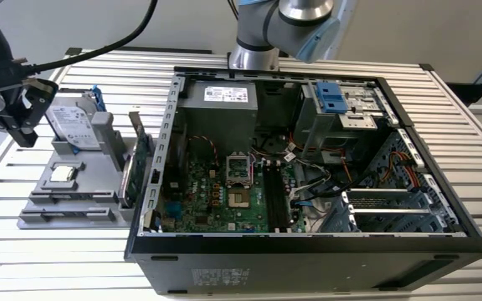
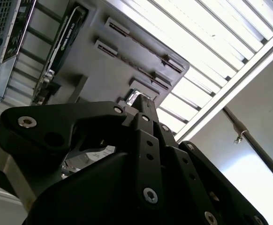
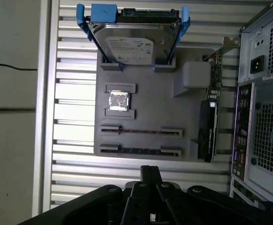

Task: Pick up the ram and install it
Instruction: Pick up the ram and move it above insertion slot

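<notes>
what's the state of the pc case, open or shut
Open: the pc case has no side panel on, and its motherboard lies exposed.

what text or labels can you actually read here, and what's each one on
No text reads clearly.
hard drive label: too small to read
power supply label: too small to read
case sticker: too small to read

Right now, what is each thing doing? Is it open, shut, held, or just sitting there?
tool: shut, empty, clear of the ram.
ram: on edge in its slot on the tray, untouched.
hard drive: propped on edge in the tray.
chip: flat in its recess.
green card: on edge at the tray's side.
computer case: side open, insides showing.
</notes>
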Action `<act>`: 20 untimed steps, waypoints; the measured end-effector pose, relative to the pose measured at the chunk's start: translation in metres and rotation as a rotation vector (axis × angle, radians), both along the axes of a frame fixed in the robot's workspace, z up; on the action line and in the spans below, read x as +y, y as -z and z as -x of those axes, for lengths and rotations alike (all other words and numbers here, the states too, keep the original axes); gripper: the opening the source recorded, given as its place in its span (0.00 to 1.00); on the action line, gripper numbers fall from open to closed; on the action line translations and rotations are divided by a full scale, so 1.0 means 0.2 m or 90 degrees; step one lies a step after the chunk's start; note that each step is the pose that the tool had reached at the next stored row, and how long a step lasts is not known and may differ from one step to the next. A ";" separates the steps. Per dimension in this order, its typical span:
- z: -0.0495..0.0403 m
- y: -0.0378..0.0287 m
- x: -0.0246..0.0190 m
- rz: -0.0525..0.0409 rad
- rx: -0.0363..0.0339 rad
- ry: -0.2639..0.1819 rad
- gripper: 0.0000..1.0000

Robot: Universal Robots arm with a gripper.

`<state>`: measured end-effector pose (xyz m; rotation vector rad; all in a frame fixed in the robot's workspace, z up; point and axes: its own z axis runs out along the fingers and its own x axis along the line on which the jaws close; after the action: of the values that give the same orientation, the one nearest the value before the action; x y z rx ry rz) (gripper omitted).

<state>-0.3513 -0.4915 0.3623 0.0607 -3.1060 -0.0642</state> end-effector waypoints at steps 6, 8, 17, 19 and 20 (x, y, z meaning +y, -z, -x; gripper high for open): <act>0.001 0.001 0.000 0.0009 0.0007 0.000 0.00; 0.001 0.002 0.000 0.0013 0.0011 0.000 0.00; 0.001 0.006 0.000 0.0033 0.0039 0.000 0.00; 0.001 0.007 0.000 0.0034 0.0040 0.000 0.00; 0.001 0.007 0.000 0.0035 0.0041 0.000 0.00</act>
<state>-0.3516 -0.4915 0.3609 0.0602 -3.0997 -0.0558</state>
